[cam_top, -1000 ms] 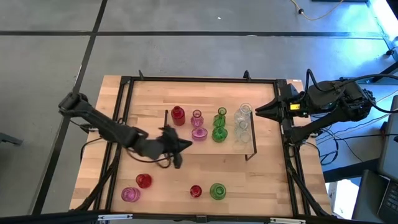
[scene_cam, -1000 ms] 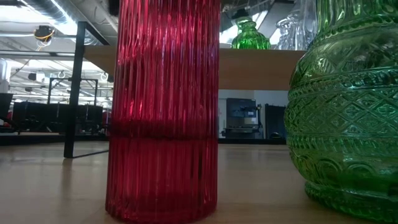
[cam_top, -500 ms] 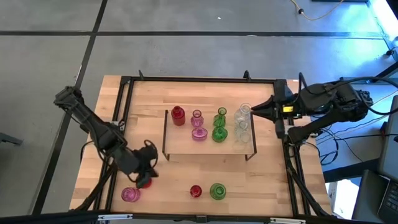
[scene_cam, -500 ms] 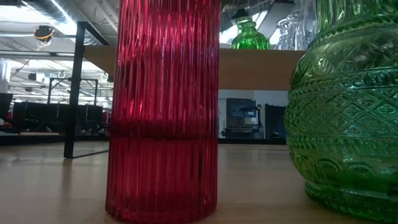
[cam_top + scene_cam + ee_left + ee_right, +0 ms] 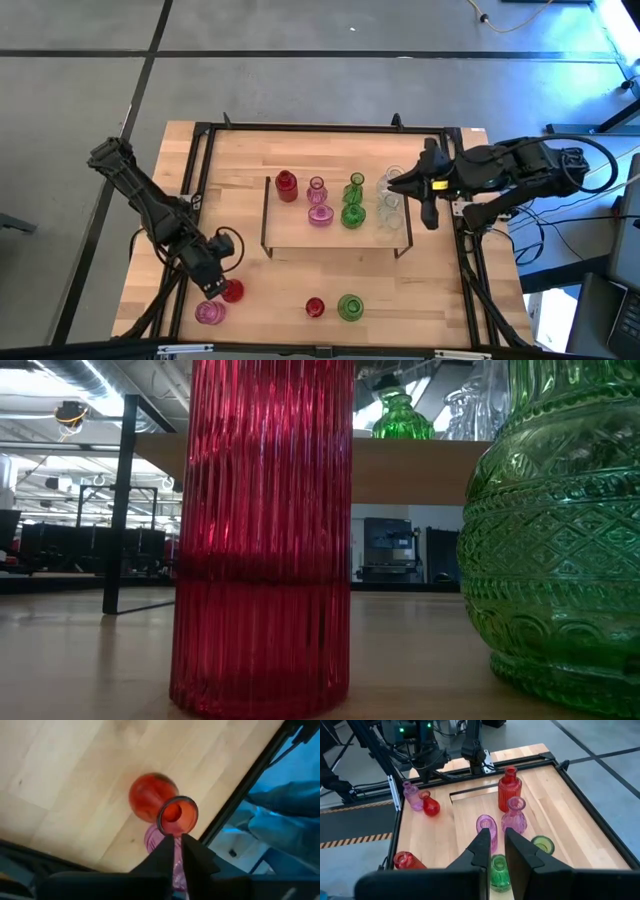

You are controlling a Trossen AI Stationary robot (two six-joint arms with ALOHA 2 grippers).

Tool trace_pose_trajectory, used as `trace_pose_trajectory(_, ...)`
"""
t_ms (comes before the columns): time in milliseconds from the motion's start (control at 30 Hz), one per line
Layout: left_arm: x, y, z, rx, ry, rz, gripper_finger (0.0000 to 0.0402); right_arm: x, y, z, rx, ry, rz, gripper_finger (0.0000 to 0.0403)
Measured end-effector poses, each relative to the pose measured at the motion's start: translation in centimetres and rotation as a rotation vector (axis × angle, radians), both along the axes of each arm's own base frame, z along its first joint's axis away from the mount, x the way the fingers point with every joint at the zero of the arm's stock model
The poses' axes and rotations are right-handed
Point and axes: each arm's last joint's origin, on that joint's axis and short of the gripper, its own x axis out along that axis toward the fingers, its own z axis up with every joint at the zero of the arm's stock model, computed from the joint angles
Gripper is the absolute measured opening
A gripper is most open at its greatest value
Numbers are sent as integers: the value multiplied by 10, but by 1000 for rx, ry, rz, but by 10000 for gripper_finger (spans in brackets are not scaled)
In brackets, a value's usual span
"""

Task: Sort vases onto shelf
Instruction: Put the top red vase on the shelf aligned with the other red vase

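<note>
A low wooden shelf (image 5: 335,232) stands mid-table carrying a row of glass vases: a ribbed red vase (image 5: 286,185), two pink vases (image 5: 318,203), two green vases (image 5: 353,205) and clear vases (image 5: 389,200) at the end nearest the right arm. None visibly holds anything. The right gripper (image 5: 392,184) hovers just beside the clear vases, its fingers nearly together and holding nothing.

Four more vases stand on the table (image 5: 240,155) in front of the shelf: a round red vase (image 5: 232,291), a pink one (image 5: 209,312) beside it, a small red cylinder (image 5: 315,307) and a green vase (image 5: 350,307). The left gripper (image 5: 177,842) hangs over the round red vase's open mouth, fingers almost touching, gripping nothing; the glass inside looks empty.
</note>
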Motion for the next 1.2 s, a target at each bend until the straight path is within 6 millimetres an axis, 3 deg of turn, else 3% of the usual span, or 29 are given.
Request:
trace_pose_trajectory(367, -5, 6, -29, 74, 47, 22, 156, 5, 2, 1, 29, -23, -2, 40)
trace_pose_trajectory(833, -2, 0, -69, -64, 7, 20, 169, 6, 2, 1, 54, -28, -13, 40)
trace_pose_trajectory(967, -3, 1, -71, -74, 29, 38, 141, 6, 2, 1, 54, -28, -13, 40)
trace_pose_trajectory(1100, -3, 1, -65, -117, 91, 19, 40, 6, 2, 1, 49, -27, -10, 40)
trace_pose_trajectory(1200, 1, 0, -47, -145, 102, 6, 15, 6, 2, 1, 46, -28, -9, 40)
